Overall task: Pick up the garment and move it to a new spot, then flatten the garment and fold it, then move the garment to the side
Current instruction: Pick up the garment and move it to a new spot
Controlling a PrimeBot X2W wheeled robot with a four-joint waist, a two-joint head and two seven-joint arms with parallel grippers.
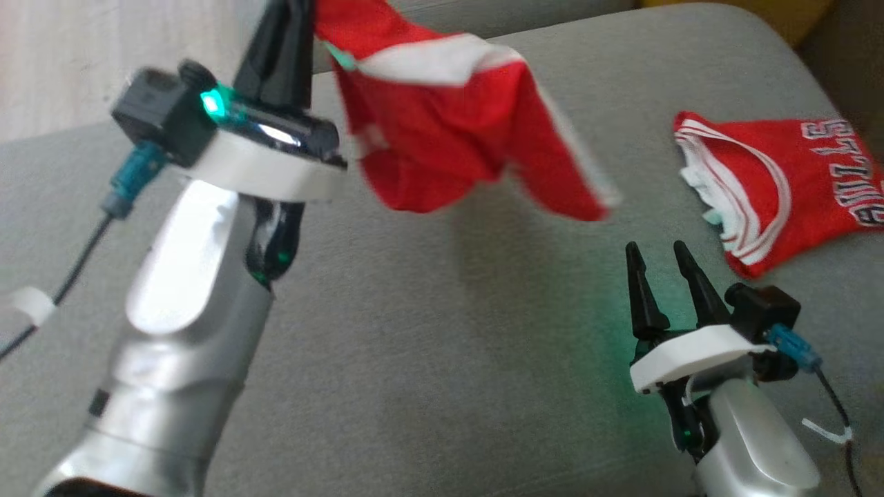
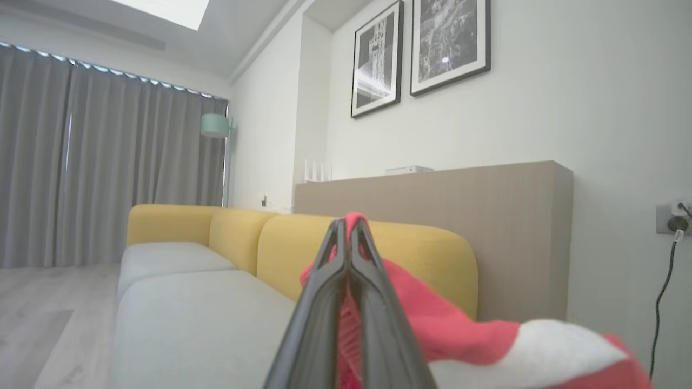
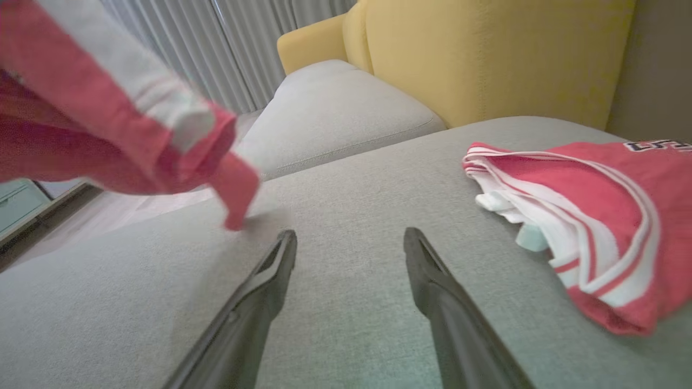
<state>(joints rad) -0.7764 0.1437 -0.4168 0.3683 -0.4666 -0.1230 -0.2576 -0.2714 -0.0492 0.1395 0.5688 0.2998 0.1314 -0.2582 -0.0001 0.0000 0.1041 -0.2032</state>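
A red garment (image 1: 449,124) with a white band hangs in the air over the grey sofa seat (image 1: 428,359). My left gripper (image 1: 300,10) is raised at the upper left and shut on its top edge. In the left wrist view the red cloth (image 2: 432,319) is pinched between the closed fingers of the left gripper (image 2: 348,221) and drapes off to the right. My right gripper (image 1: 656,252) rests low at the right, open and empty, apart from the hanging cloth. In the right wrist view the garment (image 3: 81,124) hangs at the upper left of the right gripper (image 3: 350,237).
A second red jersey (image 1: 780,186) with white trim and lettering lies folded on the seat, just right of the right gripper, also seen as the jersey (image 3: 594,216). Yellow backrests (image 3: 486,54) border the seat. Wooden floor (image 1: 69,55) lies beyond the left edge.
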